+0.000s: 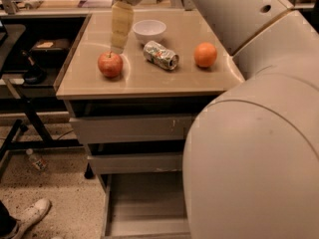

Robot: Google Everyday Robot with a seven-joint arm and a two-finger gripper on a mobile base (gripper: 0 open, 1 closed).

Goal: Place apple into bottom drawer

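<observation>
The red apple sits on the left part of the cabinet's tan top. My gripper hangs from above, pointing down, just behind and above the apple, its tip close to the apple's top. The bottom drawer is pulled out below the two upper drawers, and the part of its tray that shows holds nothing. My big white arm fills the right side of the view and hides the right part of the cabinet and of the drawer.
A crushed can lies at the middle of the top, an orange to its right, and a white bowl behind. A black desk stands to the left. A plastic bottle and a shoe are on the floor.
</observation>
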